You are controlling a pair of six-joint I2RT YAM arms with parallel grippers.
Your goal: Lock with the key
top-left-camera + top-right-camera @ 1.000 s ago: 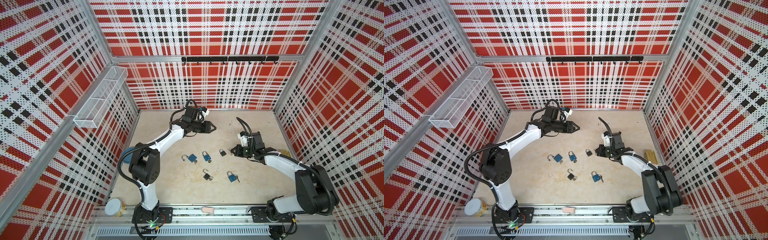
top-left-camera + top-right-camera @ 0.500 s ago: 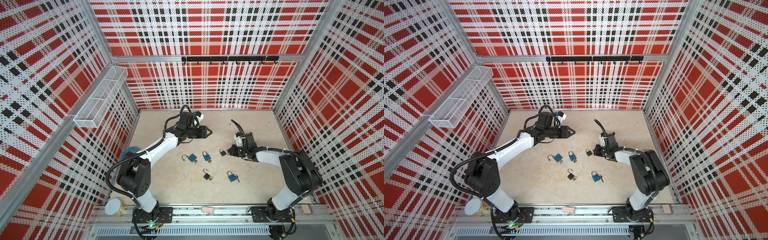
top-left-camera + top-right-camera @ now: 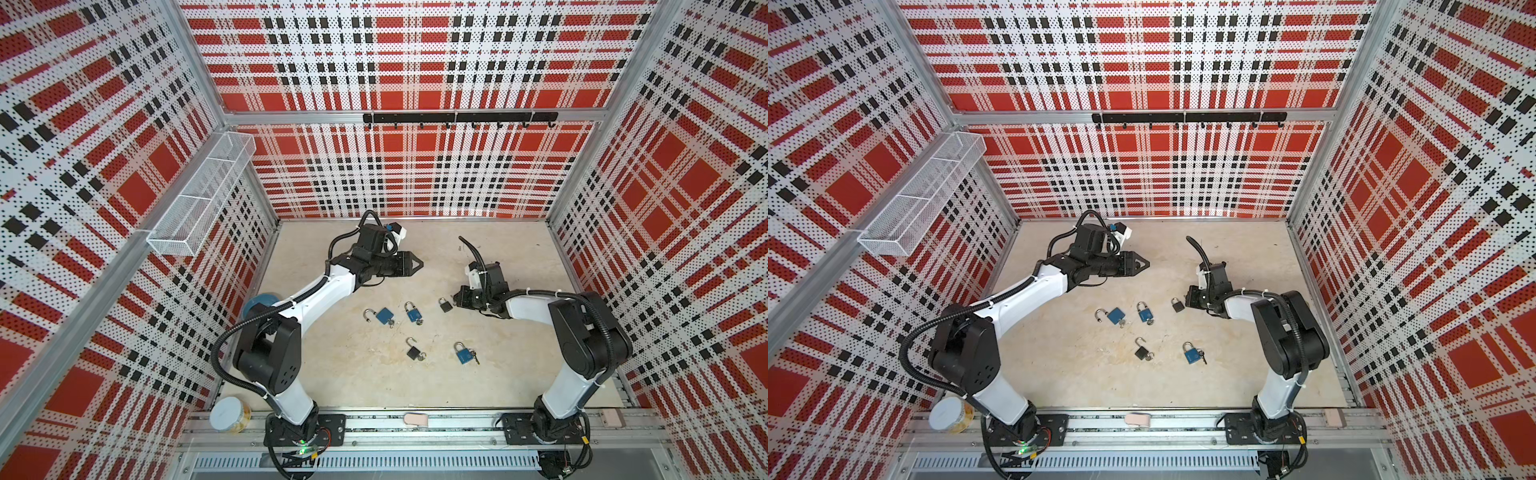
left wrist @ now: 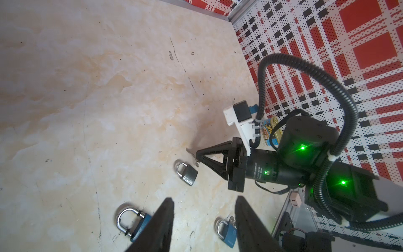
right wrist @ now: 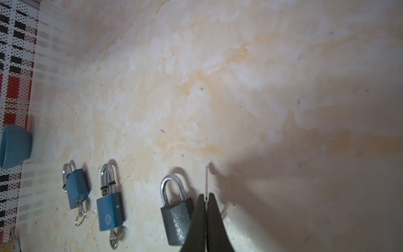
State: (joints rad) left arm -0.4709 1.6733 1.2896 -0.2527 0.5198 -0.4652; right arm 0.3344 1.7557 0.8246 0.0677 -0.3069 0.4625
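Note:
A small dark grey padlock lies flat on the table with its shackle down. My right gripper sits low just beside it, shut on the key. The key's thin blade sticks out past the fingertips, apart from the padlock. My left gripper hovers above the table further back and to the left, open with nothing between its fingers.
Other padlocks lie in front: a blue one with its shackle up, a blue one, a black one and a blue one. A blue bowl stands at the left wall. A tin stands near the right wall.
My right gripper has slid a little left, closer to the grey padlock, and that arm's elbow has swung in over the table. My left gripper has drifted slightly forward and left, still open.

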